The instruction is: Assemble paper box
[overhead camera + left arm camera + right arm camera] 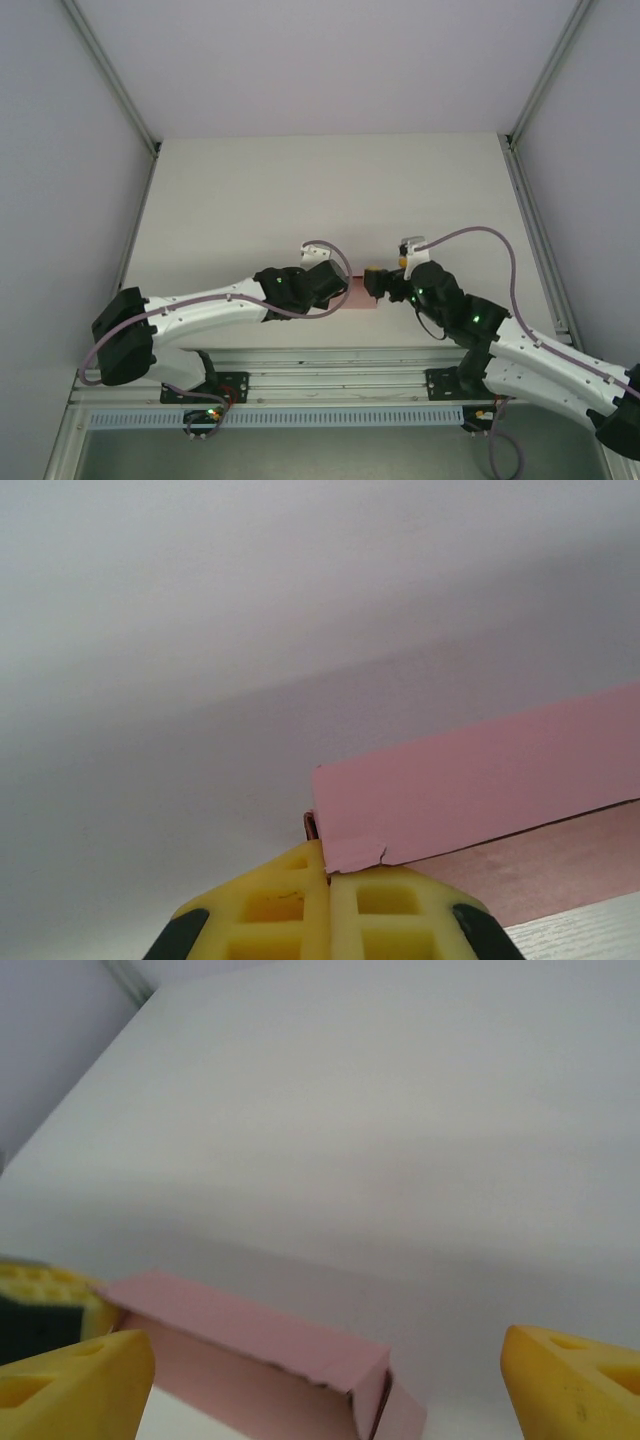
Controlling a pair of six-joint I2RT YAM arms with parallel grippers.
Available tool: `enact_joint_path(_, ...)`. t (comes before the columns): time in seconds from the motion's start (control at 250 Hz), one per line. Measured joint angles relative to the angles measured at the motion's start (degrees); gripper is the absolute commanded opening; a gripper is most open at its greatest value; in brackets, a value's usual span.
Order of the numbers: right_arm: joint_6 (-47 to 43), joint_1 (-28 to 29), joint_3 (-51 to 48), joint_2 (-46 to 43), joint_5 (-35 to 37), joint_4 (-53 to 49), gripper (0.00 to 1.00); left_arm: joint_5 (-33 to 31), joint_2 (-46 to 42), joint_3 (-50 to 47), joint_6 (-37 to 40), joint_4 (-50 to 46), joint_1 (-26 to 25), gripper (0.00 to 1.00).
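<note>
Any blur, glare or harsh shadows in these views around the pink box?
Top external: even soft light, no glare, pale pink card box tiny between the arms. Left wrist: box fairly sharp, torn corner readable, background a soft grey gradient. Right wrist: near yellow fingertips blurred, box casts a faint soft shadow.

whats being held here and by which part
The paper box, pinched at one end corner in the left gripper; right gripper jaws open, empty.

Beyond the paper box (pixel 360 298), the table (pixel 330 190) lies open.
</note>
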Motion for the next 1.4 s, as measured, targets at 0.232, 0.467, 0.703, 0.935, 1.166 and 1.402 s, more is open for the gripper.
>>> enact_joint_path(0.232, 3.32, -7.69, 0.2, 5.31, -5.49, -0.68, 0.84, -0.9, 0.31, 0.0, 0.04, 0.0, -0.44, 0.0)
enact_joint_path(0.467, 6.05, -8.26, -1.46, 8.98, -9.31, -1.44, 0.8, -1.14, 0.31, 0.0, 0.48, -0.02, -0.55, 0.0)
enact_joint_path(0.703, 10.16, -8.26, -5.64, 6.19, -12.02, 0.9, 0.77, -1.49, -0.15, -0.76, 2.32, 0.63, -1.01, 0.15)
enact_joint_path(0.935, 12.37, -8.26, -7.17, 6.21, -12.96, 1.9, 0.76, 1.36, -1.62, -1.64, 6.64, -0.72, -1.18, 0.39)
enact_joint_path(1.166, 14.08, -8.26, -8.68, 6.62, -13.46, 3.23, 0.73, 5.22, -5.44, -2.01, 10.73, -2.08, -1.16, 0.6)
enact_joint_path(1.402, 15.34, -8.26, -9.64, 6.62, -14.03, 5.29, 0.69, 11.21, -8.04, -1.95, 11.5, -1.6, 2.21, 0.9)
